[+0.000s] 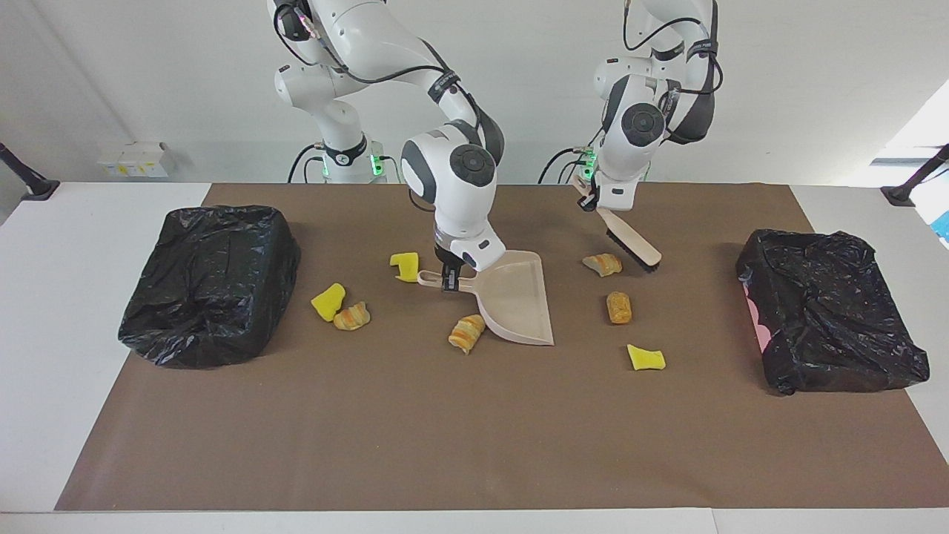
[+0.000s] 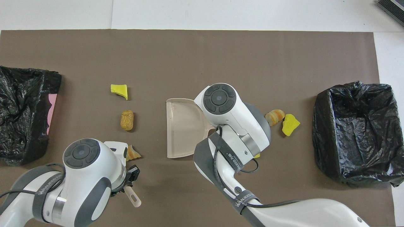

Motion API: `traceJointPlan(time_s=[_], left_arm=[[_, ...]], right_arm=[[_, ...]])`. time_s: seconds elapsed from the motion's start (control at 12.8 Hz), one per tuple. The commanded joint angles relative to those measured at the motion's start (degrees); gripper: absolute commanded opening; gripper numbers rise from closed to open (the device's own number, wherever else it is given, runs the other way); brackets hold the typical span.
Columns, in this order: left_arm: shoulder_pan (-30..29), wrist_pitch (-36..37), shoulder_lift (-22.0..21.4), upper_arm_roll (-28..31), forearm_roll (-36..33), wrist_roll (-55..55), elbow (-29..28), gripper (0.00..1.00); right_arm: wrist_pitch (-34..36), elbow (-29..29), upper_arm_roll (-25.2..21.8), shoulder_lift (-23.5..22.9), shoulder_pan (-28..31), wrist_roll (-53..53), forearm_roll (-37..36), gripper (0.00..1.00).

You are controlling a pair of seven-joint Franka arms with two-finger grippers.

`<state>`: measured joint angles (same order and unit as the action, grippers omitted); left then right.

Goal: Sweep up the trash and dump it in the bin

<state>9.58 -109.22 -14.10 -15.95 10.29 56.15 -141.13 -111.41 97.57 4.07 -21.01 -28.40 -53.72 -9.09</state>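
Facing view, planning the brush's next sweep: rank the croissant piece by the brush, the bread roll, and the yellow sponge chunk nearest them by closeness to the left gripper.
From the left gripper, holding the brush:
1. Croissant piece, beside the bristles.
2. Bread roll, farther from the robots.
3. Yellow sponge chunk, farthest from the robots.

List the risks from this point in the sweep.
1. The brush, shut in the left gripper, hangs off the mat; lowered carelessly, it could flick the bread roll away from the dustpan.
2. The striped croissant lies beside the pan's wall, not its open edge; the right gripper shifting the pan could shove it away.
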Motion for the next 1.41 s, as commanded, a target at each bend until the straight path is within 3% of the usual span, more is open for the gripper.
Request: traceJointPlan(time_s=[0.0, 0.16, 0.63, 0.94, 1.33], left_arm=[[0.79, -8.17, 3.35, 0.57, 1.83, 0.98, -0.91, 0.00], [0.18, -12.67, 6.79, 0.66, 1.84, -4.96, 0.32, 0.00], [0.88, -13.47, 7.07, 0.31, 1.84, -32.56, 1.03, 0.00], [2.28, -18.03, 7.76, -4.26, 1.92, -36.37, 1.99, 0.00], [3.69, -18.93, 12.68, -9.45, 7.54, -35.32, 10.94, 0.00]], right_arm=[[-0.83, 2.28, 0.50, 1.59, -0.25, 0.98, -2.16, 0.00], [-1.18, 2.28, 0.50, 1.15, -0.25, 0.90, -2.16, 0.00], [-2.85, 2.89, 0.59, 0.71, -0.43, 3.09, -2.42, 0.00], [-3.99, 2.89, 0.50, -0.52, -1.13, 5.30, -2.42, 0.00], [-4.52, 2.89, 0.59, -0.61, -1.13, 7.14, -2.42, 0.00]])
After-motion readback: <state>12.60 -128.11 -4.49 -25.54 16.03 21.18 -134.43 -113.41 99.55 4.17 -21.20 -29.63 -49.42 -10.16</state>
